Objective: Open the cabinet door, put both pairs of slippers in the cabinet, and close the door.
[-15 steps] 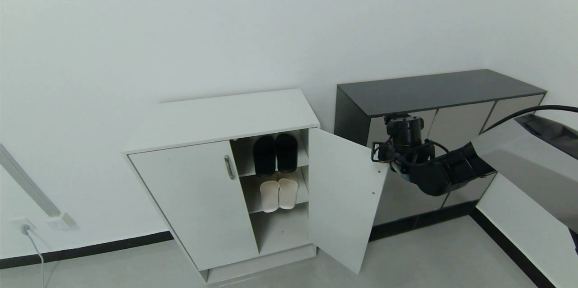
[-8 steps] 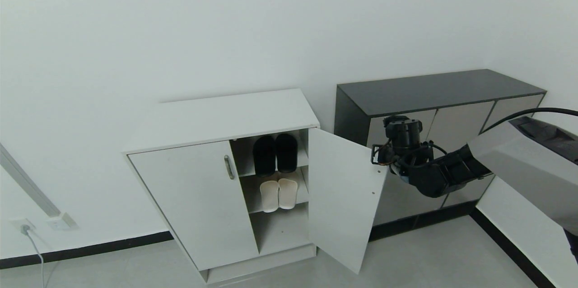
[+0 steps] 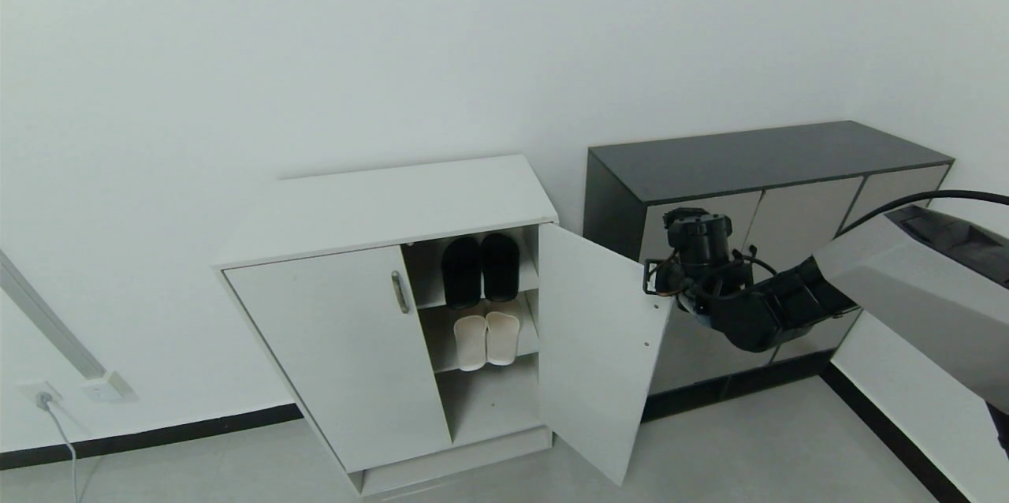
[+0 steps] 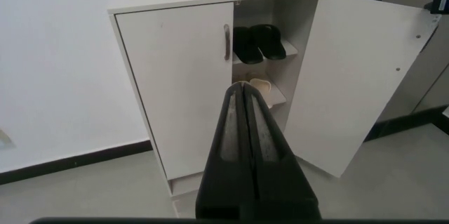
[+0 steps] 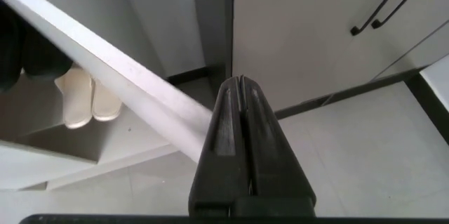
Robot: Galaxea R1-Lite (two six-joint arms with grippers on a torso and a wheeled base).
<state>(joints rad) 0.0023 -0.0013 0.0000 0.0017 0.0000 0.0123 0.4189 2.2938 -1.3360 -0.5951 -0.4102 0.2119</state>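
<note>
Cabinet door (image 3: pixel 599 345), open beside the cabinet (image 3: pixel 394 203) holding black slippers (image 3: pixel 481 268) and white slippers (image 3: pixel 487 339), is seemingly being closed by the right gripper (image 3: pixel 653 279), fingers (image 5: pixel 226 122) together at its outer edge, an inward push being needed next.

A plain home-like room: white shoe cabinet (image 3: pixel 378 211), dark sideboard (image 3: pixel 757 152), bare white wall (image 3: pixel 394 38), grey floor (image 3: pixel 749 448).

Slippers (image 3: pixel 486 339) in cabinet (image 3: pixel 394 207), right hand (image 3: pixel 653 280) at door (image 3: pixel 599 345)

White cabinet (image 3: pixel 394 207): left door (image 3: pixel 339 353) shut, right door (image 3: pixel 595 329) swung open. Black slippers (image 3: pixel 481 268) on top shelf (image 3: pixel 530 279), white slippers (image 3: pixel 487 339) on middle shelf (image 3: pixel 530 345), each pair side by side.
</note>
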